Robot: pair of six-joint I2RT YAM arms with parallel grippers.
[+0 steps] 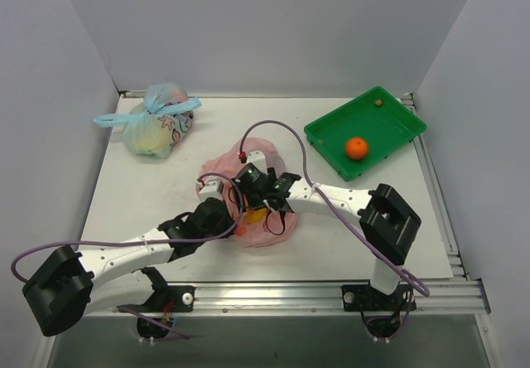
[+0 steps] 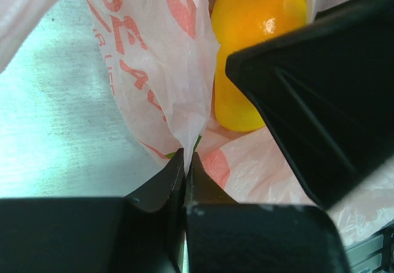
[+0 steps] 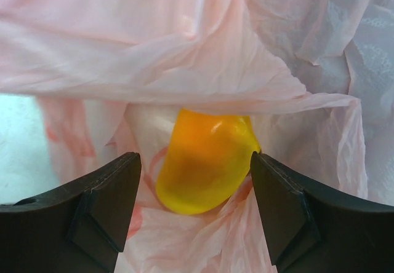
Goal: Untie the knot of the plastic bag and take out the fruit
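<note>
Plastic bag (image 1: pixel 252 151) lies crumpled at mid-bench (image 1: pixel 149 194), mouth gaping in the right wrist view; a yellow-orange mango (image 3: pixel 206 162) rests inside on the pink film. Left pincer (image 2: pixel 186 158) pressed together on a fold of the bag's film just beside the mango (red printed lettering on that fold); right pincer (image 3: pixel 194 165) spread, one finger either side of the mango, one finger about touching it, the other just clear. One orange (image 1: pixel 356 147) sits in the green tray (image 1: pixel 397 118) at far right; a blue-tied bag (image 1: pixel 157 128) lies far left, well apart from both.
</note>
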